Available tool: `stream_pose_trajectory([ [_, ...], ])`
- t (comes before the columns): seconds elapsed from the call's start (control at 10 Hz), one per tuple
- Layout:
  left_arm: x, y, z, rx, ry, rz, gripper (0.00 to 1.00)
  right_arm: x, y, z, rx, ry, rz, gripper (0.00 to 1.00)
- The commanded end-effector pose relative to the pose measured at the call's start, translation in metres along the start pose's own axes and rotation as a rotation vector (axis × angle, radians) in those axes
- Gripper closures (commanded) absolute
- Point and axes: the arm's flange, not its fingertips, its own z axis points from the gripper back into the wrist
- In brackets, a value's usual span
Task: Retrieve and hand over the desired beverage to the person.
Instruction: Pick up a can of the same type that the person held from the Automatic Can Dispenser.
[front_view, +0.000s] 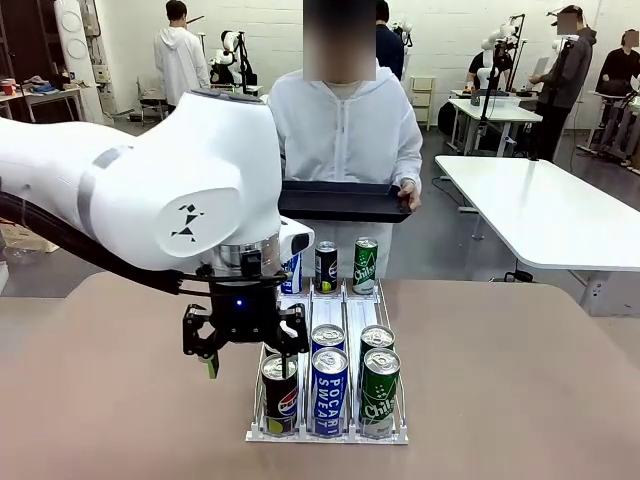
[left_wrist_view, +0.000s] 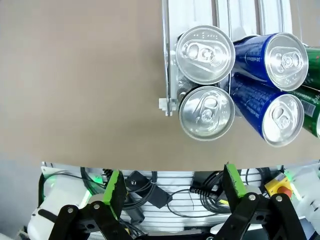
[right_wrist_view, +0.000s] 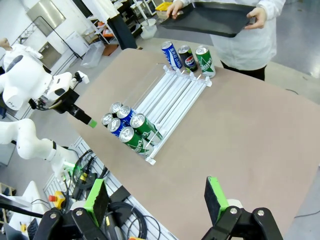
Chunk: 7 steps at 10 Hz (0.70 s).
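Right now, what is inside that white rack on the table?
Six cans sit at the rack's near end, two per lane. From the front, the left end effector mostly hides the left lane's rear can.

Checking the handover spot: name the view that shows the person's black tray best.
Right wrist view: the tray is seen from above, its inside and both hands showing. Front view gives it edge-on, one end behind the left arm.

Blue can (front_view: 329, 388); green can (front_view: 379, 395); black tray (front_view: 340, 201); white-jacketed person (front_view: 345, 135); tan table (front_view: 520, 400)
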Motion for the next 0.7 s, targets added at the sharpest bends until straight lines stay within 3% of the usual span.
stream_pose_trajectory([
  [0.0, 0.013, -0.004, -0.008, -0.032, -0.005, -0.077, 0.0, 0.0, 0.0, -0.001, 0.022, -0.018, 0.012, 0.0],
  [0.6, 0.033, -0.01, -0.027, -0.079, -0.071, -0.243, 0.0, 0.0, 0.0, -0.001, 0.022, -0.018, 0.012, 0.0],
])
